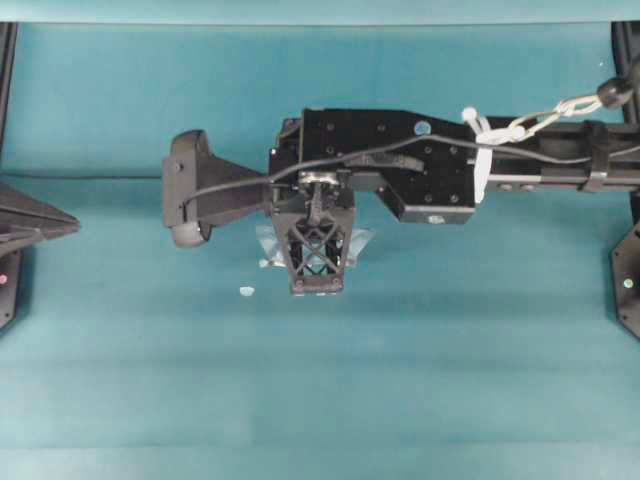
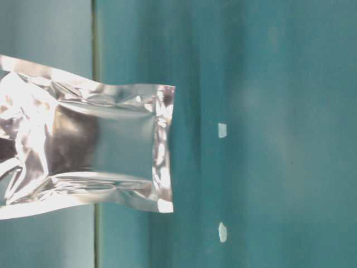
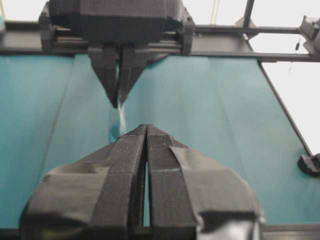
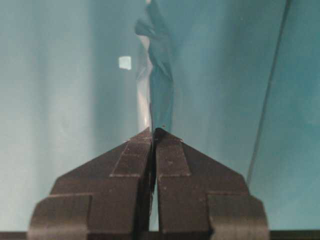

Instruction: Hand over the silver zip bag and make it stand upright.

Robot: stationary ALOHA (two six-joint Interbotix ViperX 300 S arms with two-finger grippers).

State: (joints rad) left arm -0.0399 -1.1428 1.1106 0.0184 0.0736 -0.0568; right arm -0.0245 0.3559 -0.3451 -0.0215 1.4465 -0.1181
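Left side: left claw [image 3: 146,132] sits at the left edge of the overhead view, high over the teal surface [image 1: 450,350]. Its jaws are pressed together, and its own camera shows nothing between them. It is well apart from the silver zip bag [image 1: 268,245].

Centre: right arm reaches in from the right to mid-surface. Right claw [image 1: 316,282] is closed tight on the bag. In the right wrist view the foil comes straight out from between the fingertips, edge-on and twisted. From overhead the bag is mostly hidden under the claw, with only crinkled silver corners showing on either side of it. In the left wrist view the right claw pinches the bag's upper edge and the foil hangs below as a thin strip.

Table-level view (picture turned sideways): the bag shows broadside as a crinkled rectangle with a darker centre and sealed borders. One short edge faces the surface side. Contact with the surface: cannot tell.

Counts:
- bags: 1
- claws: 2
- white specks [image 2: 222,130] on the surface: 2 in the table-level view, both apart from the bag; only 1 is plain from overhead, just left of the right claw and slightly nearer the front edge.
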